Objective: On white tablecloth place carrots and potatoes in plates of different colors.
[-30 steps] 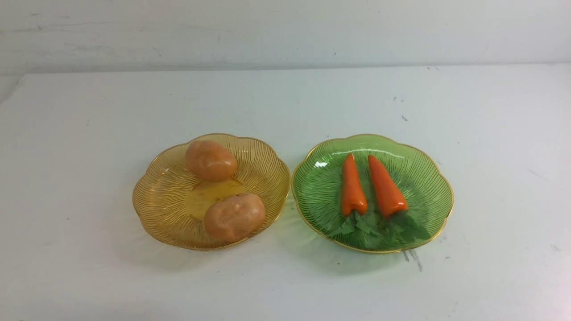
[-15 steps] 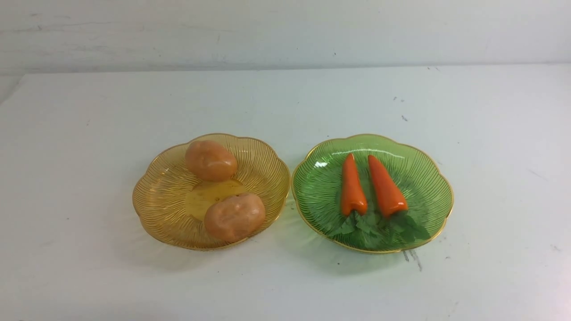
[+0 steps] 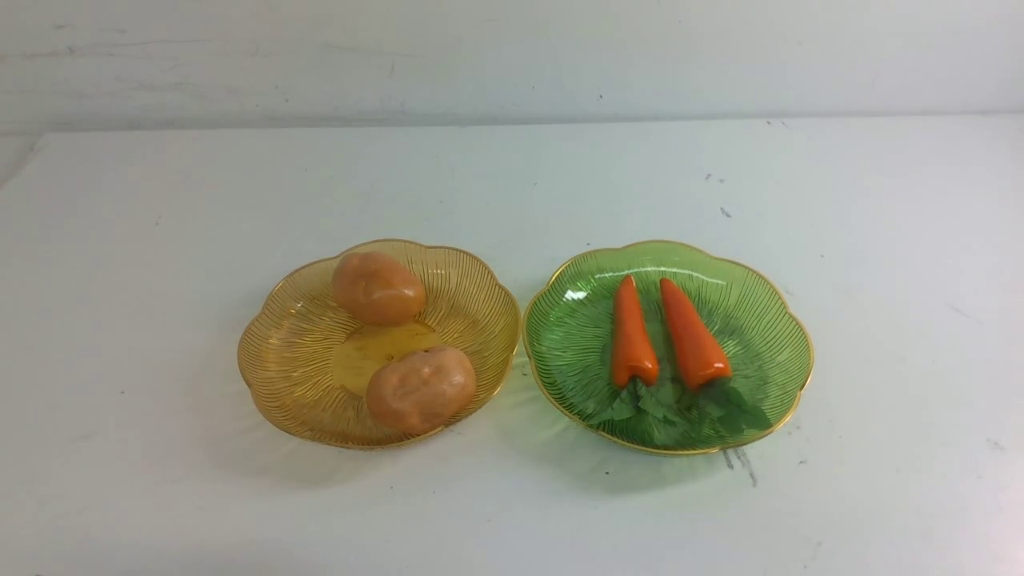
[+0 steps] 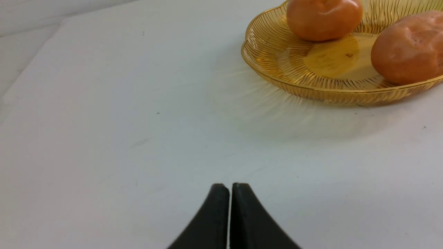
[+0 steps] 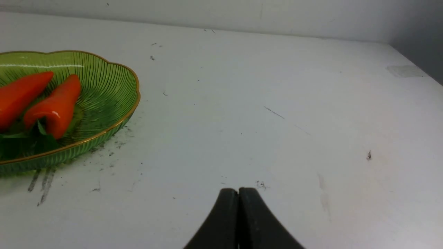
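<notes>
A scuffed white cloth [image 3: 512, 200] runs to a pale wall [image 3: 512, 56]. Potatoes [image 3: 420, 388] lie in the amber plate [image 3: 280, 360], carrots [image 3: 692, 336] in the green plate [image 3: 768, 320]. Left gripper [image 4: 230, 186] and right gripper [image 5: 238, 191] are pressed together, empty, clear of the plates.

Cloth [image 3: 512, 184] open all round; plates [image 3: 522, 352] nearly touching, no gap btwn.

I see an amber-yellow plate [image 3: 288, 352], ribbed with a gold scalloped rim, carrying two tan-orange potatoes [image 3: 378, 288]. The green plate [image 3: 760, 320] has the same ribs and gold edge, with glossy orange carrots [image 3: 632, 340] and dark green leaves. The white tablecloth [image 3: 512, 184] shows dark specks. My black fingers [image 4: 218, 218] are plain.
</notes>
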Available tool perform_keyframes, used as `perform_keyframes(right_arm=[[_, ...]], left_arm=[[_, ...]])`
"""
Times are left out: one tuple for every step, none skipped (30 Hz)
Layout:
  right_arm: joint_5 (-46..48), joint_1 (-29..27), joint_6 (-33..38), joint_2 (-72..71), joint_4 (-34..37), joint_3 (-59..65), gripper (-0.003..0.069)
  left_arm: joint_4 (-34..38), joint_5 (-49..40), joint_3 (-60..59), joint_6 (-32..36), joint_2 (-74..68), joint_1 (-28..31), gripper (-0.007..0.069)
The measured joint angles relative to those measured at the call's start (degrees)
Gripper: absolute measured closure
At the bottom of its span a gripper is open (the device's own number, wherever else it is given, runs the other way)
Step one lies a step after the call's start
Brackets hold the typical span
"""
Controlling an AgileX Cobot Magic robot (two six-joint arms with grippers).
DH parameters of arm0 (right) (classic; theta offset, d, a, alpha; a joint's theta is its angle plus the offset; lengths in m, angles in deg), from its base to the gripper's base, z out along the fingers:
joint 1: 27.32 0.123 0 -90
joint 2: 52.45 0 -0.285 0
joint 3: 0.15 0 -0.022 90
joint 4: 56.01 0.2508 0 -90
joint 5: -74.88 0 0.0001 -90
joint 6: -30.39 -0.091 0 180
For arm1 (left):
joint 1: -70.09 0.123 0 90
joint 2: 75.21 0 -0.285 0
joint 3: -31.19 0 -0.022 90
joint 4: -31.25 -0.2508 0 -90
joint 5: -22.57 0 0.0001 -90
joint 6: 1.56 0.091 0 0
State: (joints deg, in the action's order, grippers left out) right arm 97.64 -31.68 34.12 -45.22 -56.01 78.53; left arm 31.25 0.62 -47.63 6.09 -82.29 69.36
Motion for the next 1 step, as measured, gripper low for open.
perform_keyframes(right_arm=[[0.0, 0.0, 0.0, 0.0, 0.0, 0.0, 0.0674]], left_arm=[[0.0, 0.0, 0.0, 0.0, 0.0, 0.0, 0.0628]])
